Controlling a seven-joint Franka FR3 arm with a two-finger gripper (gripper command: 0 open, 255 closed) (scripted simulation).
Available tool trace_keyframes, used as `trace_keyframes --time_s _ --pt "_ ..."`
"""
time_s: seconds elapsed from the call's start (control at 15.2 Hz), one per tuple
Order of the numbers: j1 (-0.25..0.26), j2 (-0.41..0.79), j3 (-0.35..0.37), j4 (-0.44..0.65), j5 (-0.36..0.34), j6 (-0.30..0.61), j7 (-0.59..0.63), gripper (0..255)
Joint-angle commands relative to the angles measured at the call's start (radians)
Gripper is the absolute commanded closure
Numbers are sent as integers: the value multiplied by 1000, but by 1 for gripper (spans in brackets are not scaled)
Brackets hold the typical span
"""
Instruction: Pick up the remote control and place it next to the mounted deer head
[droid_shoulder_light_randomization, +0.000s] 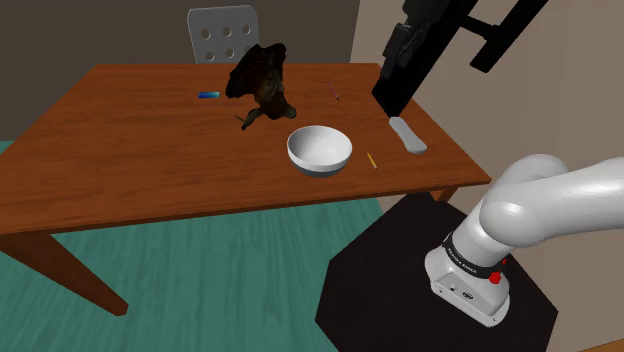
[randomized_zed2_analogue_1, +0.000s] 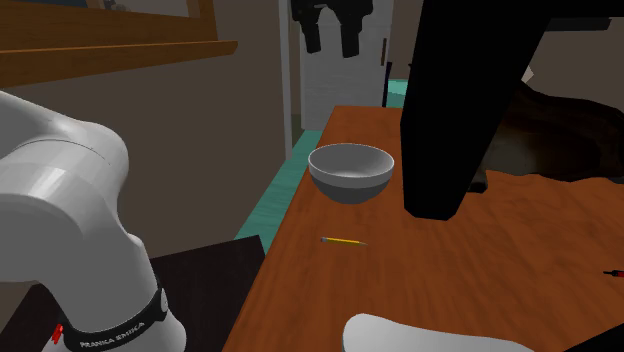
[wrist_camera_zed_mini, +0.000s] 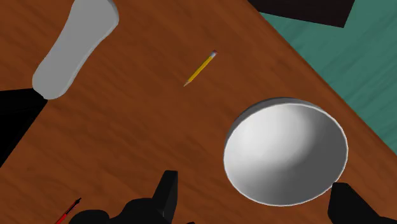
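Wrist view: the gripper (wrist_camera_zed_mini: 253, 183) hangs above the wooden table (wrist_camera_zed_mini: 140, 127), its two fingers spread wide, holding and touching nothing. One white bowl (wrist_camera_zed_mini: 286, 149) sits below, between them. One pale grey remote control (wrist_camera_zed_mini: 76, 48) lies flat on the table, well off from the fingers, beyond one yellow pencil (wrist_camera_zed_mini: 201, 68). One dark deer head (droid_shoulder_light_randomization: 262, 82) stands past the bowl.

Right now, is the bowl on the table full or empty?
Empty: the wrist view looks into the bowl and its pale inside is bare; it sits upright on the table.
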Motion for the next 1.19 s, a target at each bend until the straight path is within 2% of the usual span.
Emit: trace_keyframes --time_s 0.0,1.12 --pt "0 0 0 0 0 0 0 0" --pt "-194 281 -177 -147 -92 324 41 0"
